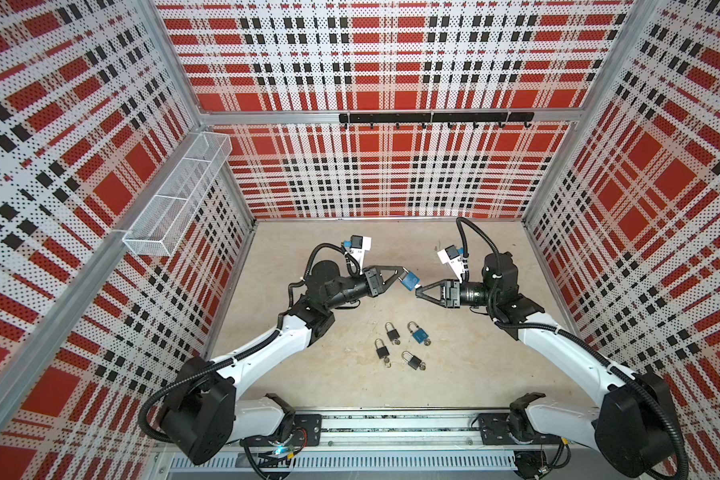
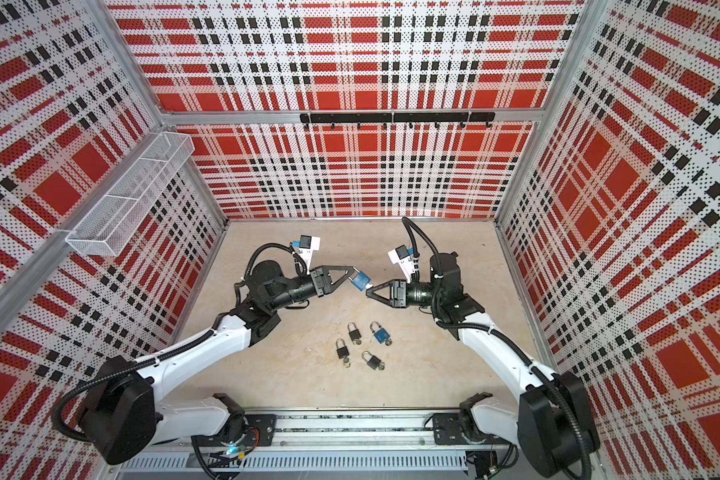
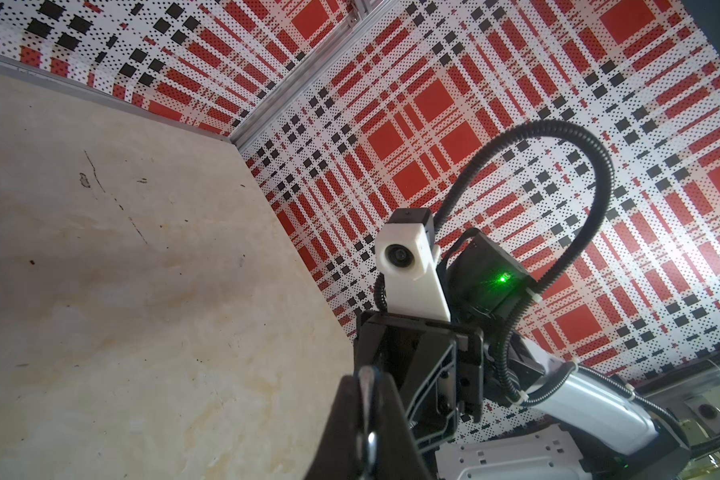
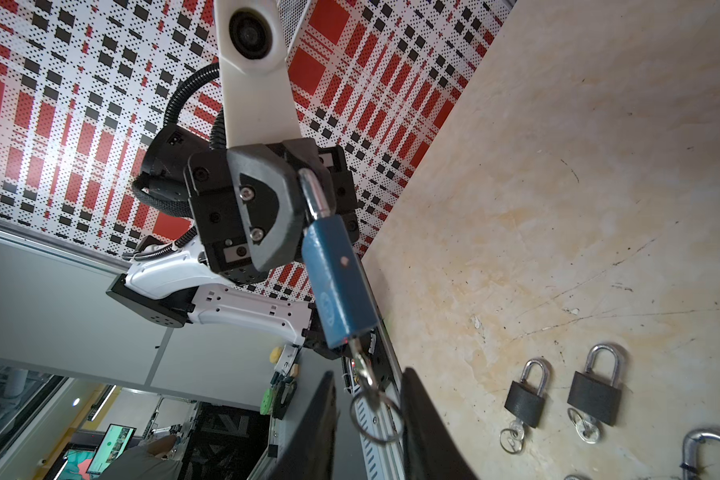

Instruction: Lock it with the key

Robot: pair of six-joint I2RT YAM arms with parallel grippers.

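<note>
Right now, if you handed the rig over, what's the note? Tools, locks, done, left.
Left tool: shut on the shackle of the blue padlock, held above the table.
Right tool: jaws apart on either side of the key sticking out of that padlock, not clamped on it.
On the table: black padlocks and a second blue padlock, keys at their bases.
Done: padlock held up, key inserted.
Left: grip the key, turn it, lock.
</note>
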